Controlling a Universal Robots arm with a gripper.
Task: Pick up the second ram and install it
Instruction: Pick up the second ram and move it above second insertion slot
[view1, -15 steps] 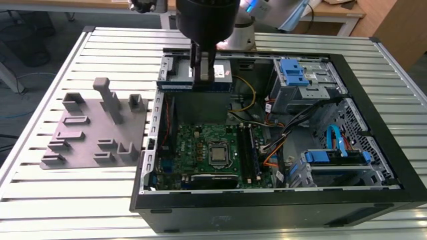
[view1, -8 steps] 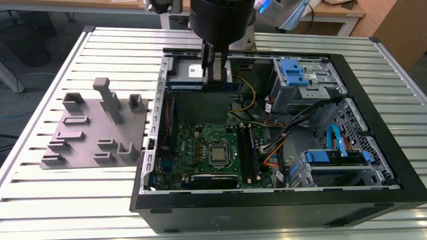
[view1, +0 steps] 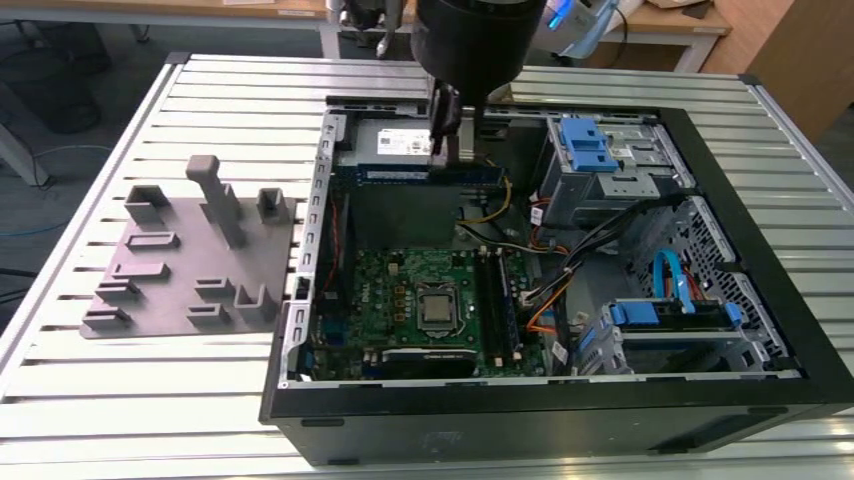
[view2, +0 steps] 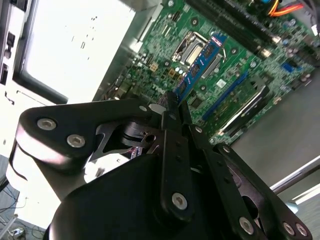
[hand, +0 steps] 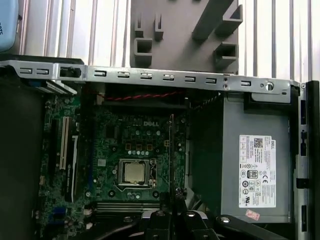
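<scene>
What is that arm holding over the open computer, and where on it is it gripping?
The gripper holds the second ram, a thin blue stick, pinched at its upper long edge, close to the grey power supply.

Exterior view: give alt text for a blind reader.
The gripper holds the second ram, a blue stick, level over the open computer case, near the grey power supply. The green motherboard lies inside; a grey fixture plate sits at the exterior view's left.

The second ram, a thin blue-green stick (dark chips along its face), hangs level and on edge in the jaws, above the motherboard.
</scene>
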